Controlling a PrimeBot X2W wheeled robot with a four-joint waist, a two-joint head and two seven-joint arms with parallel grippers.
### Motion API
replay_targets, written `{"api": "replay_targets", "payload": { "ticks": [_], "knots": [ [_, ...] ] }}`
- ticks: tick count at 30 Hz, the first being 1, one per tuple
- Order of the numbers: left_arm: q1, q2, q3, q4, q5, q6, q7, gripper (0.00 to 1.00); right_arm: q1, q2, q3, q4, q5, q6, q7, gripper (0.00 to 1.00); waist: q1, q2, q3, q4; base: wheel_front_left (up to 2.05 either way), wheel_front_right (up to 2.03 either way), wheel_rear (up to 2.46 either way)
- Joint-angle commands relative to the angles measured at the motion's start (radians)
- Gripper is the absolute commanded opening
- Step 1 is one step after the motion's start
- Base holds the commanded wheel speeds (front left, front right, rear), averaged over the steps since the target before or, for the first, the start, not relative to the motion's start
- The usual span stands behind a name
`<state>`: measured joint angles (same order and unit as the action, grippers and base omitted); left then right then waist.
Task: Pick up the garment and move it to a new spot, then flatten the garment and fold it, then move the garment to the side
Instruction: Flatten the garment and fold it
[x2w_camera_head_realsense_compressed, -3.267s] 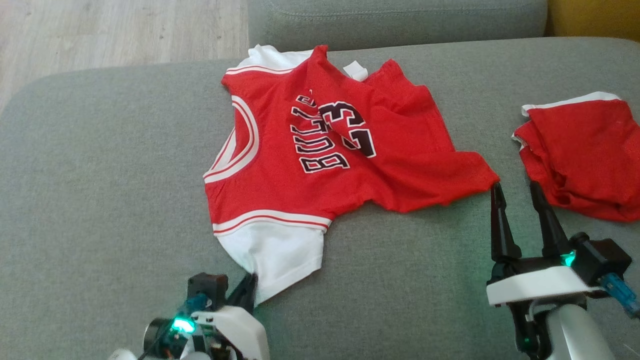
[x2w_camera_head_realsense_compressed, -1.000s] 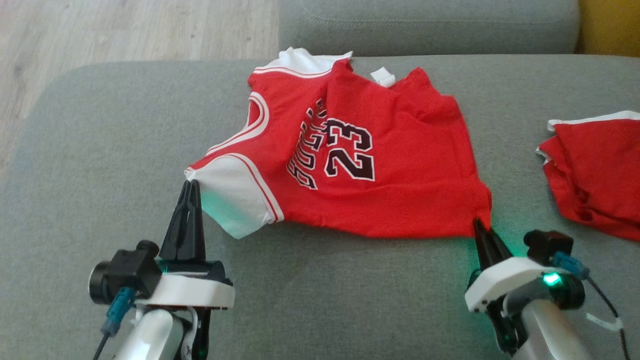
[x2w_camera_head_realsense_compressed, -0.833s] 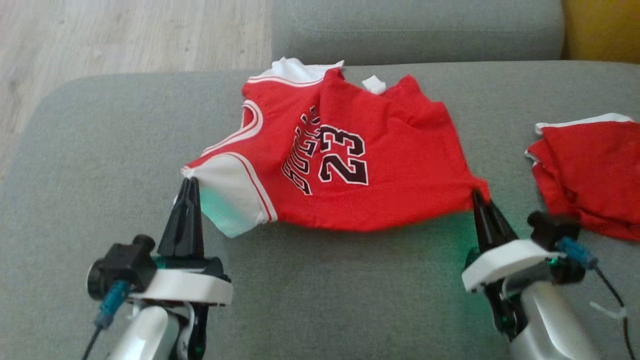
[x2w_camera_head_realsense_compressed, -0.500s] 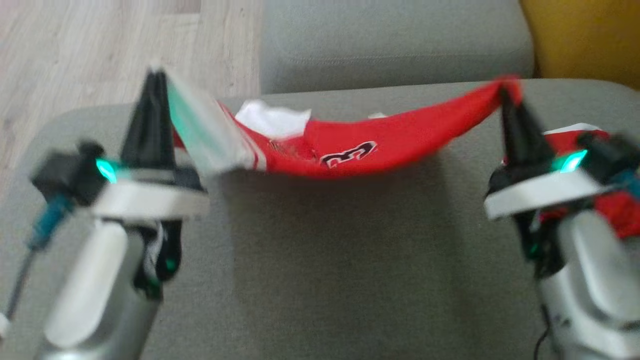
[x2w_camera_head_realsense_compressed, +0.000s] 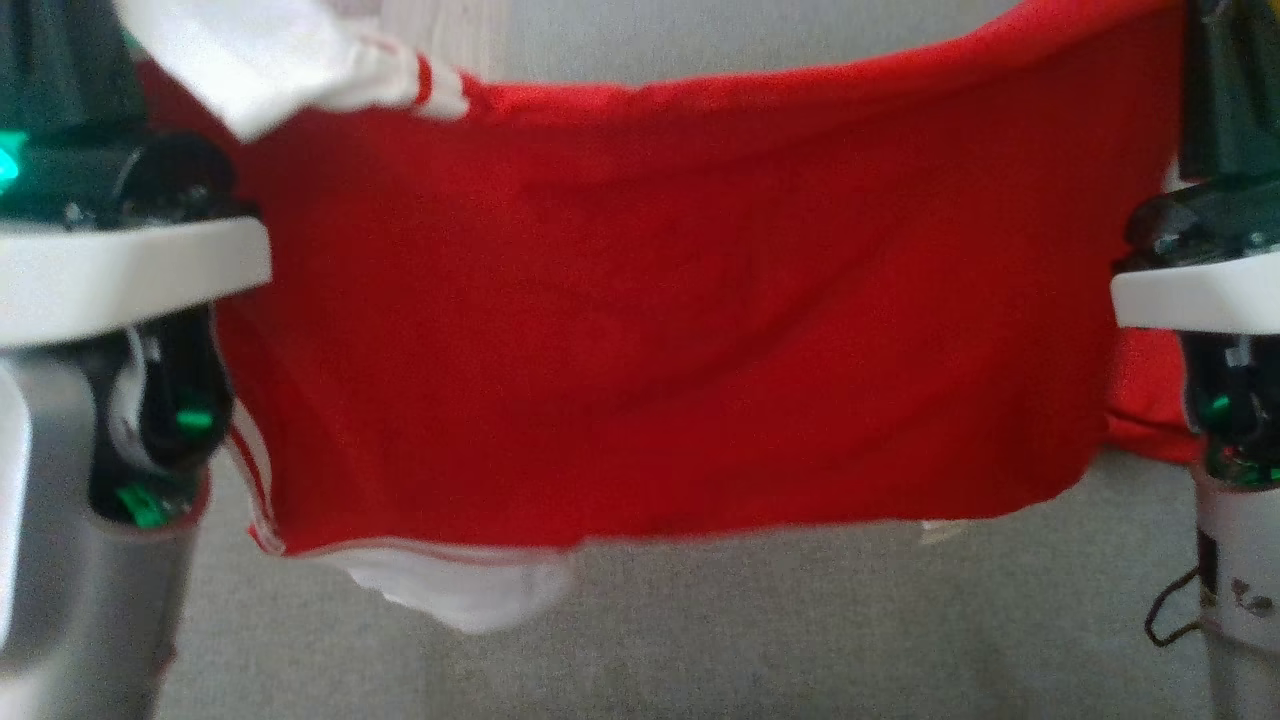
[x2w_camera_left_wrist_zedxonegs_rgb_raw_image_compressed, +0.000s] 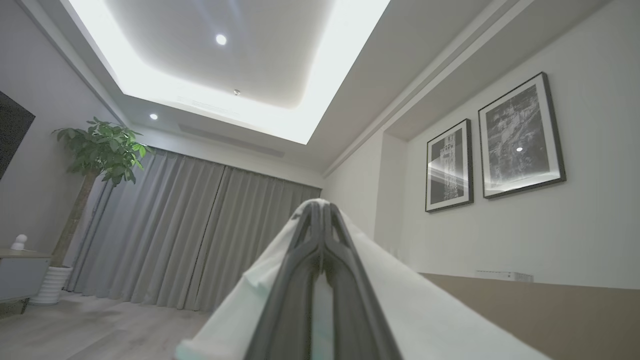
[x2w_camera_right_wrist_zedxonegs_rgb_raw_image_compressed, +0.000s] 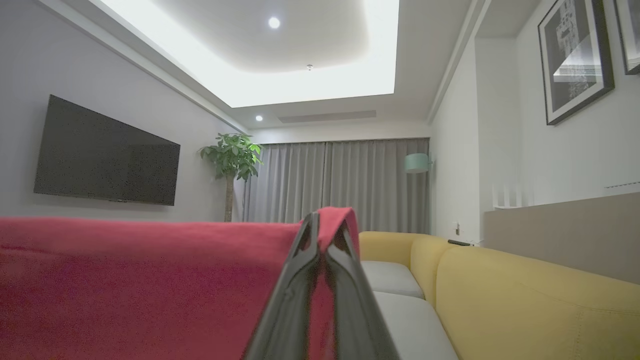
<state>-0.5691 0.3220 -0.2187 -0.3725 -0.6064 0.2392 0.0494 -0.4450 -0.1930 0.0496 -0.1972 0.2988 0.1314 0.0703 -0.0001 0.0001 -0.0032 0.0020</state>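
Left gripper (x2w_camera_left_wrist_zedxonegs_rgb_raw_image_compressed: 320, 206) is pinched tight on the white sleeve cloth of the red mesh basketball jersey with white trim (x2w_camera_head_realsense_compressed: 650, 330), and the fabric drapes off both sides of the fingers. Right gripper (x2w_camera_right_wrist_zedxonegs_rgb_raw_image_compressed: 326, 220) is clamped on a red corner the same way, with cloth folded over its tips. In the head view both sets of fingertips are cut off at the top edge. You just get the white wrist housings (x2w_camera_head_realsense_compressed: 130, 275) and the jersey hanging stretched between them in the air, above the grey fabric sofa cushion (x2w_camera_head_realsense_compressed: 800, 640). It's pretty blurry, and the jersey hides most of the cushion. There's a red scrap (x2w_camera_head_realsense_compressed: 1140, 420) beside the right wrist, and I can't tell what it belongs to.
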Motion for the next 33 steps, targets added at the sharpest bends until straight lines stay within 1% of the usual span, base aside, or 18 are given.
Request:
{"api": "replay_targets", "payload": {
  "ticks": [1, 3, 5, 7, 9, 13, 15, 16, 18, 20, 23, 25, 26, 27, 28, 30, 33],
  "knots": [
    [-0.081, 0.058, 0.045, -0.01, 0.007, -0.007, 0.024, 0.0, -0.031, 0.0, 0.006, -0.042, -0.01, -0.001, 0.022, 0.0, 0.0001, -0.0001, 0.034, 0.005, 0.0, 0.0, 0.0],
    [-0.114, 0.066, 0.03, 0.047, -0.013, -0.037, 0.047, 0.0, -0.045, -0.029, 0.009, -0.052, -0.034, -0.001, 0.036, 0.0, 0.0001, -0.0001, 0.071, 0.018, 0.0, 0.0, 0.0],
    [-0.162, 0.09, 0.017, 0.129, -0.009, -0.073, 0.06, 0.0, -0.08, -0.047, 0.013, -0.04, -0.036, -0.001, 0.043, 0.0, 0.0001, -0.0001, 0.121, 0.025, 0.0, 0.0, 0.0],
    [-0.232, 0.104, 0.004, 0.221, -0.009, -0.116, 0.063, 0.0, -0.14, -0.067, 0.033, -0.003, -0.035, -0.001, 0.044, 0.0, 0.0001, -0.0001, 0.176, 0.027, 0.0, 0.0, 0.0],
    [-0.318, 0.112, -0.009, 0.322, -0.006, -0.158, 0.062, 0.0, -0.228, -0.081, 0.055, 0.061, -0.025, -0.001, 0.039, 0.0, 0.0001, -0.0001, 0.235, 0.028, 0.0, 0.0, 0.0],
    [-0.524, 0.113, -0.028, 0.537, 0.022, -0.223, 0.029, 0.0, -0.462, -0.124, 0.138, 0.265, -0.034, -0.001, -0.001, 0.0, 0.0001, -0.0001, 0.332, 0.027, 0.0, 0.0, 0.0],
    [-0.63, 0.105, -0.032, 0.645, 0.042, -0.241, -0.007, 0.0, -0.586, -0.145, 0.185, 0.385, -0.057, -0.001, -0.038, 0.0, 0.0001, -0.0001, 0.361, 0.03, 0.0, 0.0, 0.0],
    [-0.68, 0.099, -0.03, 0.697, 0.048, -0.248, -0.028, 0.0, -0.645, -0.148, 0.197, 0.442, -0.068, -0.001, -0.067, 0.0, 0.0001, -0.0001, 0.372, 0.032, 0.0, 0.0, 0.0],
    [-0.767, 0.091, -0.031, 0.79, 0.065, -0.264, -0.077, 0.0, -0.745, -0.131, 0.192, 0.559, -0.066, -0.001, -0.12, 0.0, 0.0001, -0.0001, 0.388, 0.036, 0.0, 0.0, 0.0],
    [-0.827, 0.079, -0.037, 0.871, 0.079, -0.276, -0.125, 0.0, -0.816, -0.116, 0.193, 0.659, -0.074, -0.001, -0.172, 0.0, 0.0001, -0.0001, 0.395, 0.041, 0.0, 0.0, 0.0],
    [-0.861, 0.057, -0.066, 0.968, 0.096, -0.307, -0.186, 0.0, -0.858, -0.102, 0.22, 0.782, -0.082, -0.001, -0.229, 0.0, 0.0001, -0.0001, 0.397, 0.05, 0.0, 0.0, 0.0],
    [-0.85, 0.047, -0.089, 1.022, 0.102, -0.327, -0.22, 0.0, -0.855, -0.1, 0.235, 0.854, -0.084, -0.001, -0.254, 0.0, 0.0001, -0.0001, 0.392, 0.052, 0.0, 0.0, 0.0],
    [-0.838, 0.047, -0.106, 1.043, 0.106, -0.338, -0.232, 0.0, -0.846, -0.105, 0.25, 0.891, -0.102, -0.001, -0.258, 0.0, 0.0001, -0.0001, 0.389, 0.052, 0.0, 0.0, 0.0],
    [-0.822, 0.051, -0.125, 1.06, 0.112, -0.347, -0.24, 0.0, -0.836, -0.11, 0.27, 0.924, -0.125, -0.001, -0.259, 0.0, 0.0001, -0.0001, 0.388, 0.053, 0.0, 0.0, 0.0],
    [-0.822, 0.051, -0.125, 1.06, 0.112, -0.347, -0.24, 0.0, -0.836, -0.11, 0.27, 0.924, -0.125, -0.001, -0.259, 0.0, 0.0001, -0.0001, 0.388, 0.053, 0.0, 0.0, 0.0],
    [-0.773, 0.06, -0.167, 1.092, 0.122, -0.359, -0.254, 0.0, -0.806, -0.104, 0.286, 0.988, -0.135, -0.001, -0.256, 0.0, 0.0001, -0.0001, 0.382, 0.056, 0.0, 0.0, 0.0],
    [-0.672, 0.073, -0.25, 1.122, 0.125, -0.368, -0.261, 0.0, -0.748, -0.099, 0.326, 1.062, -0.115, -0.001, -0.245, 0.0, 0.0001, -0.0001, 0.366, 0.06, 0.0, 0.0, 0.0]
  ]
}}
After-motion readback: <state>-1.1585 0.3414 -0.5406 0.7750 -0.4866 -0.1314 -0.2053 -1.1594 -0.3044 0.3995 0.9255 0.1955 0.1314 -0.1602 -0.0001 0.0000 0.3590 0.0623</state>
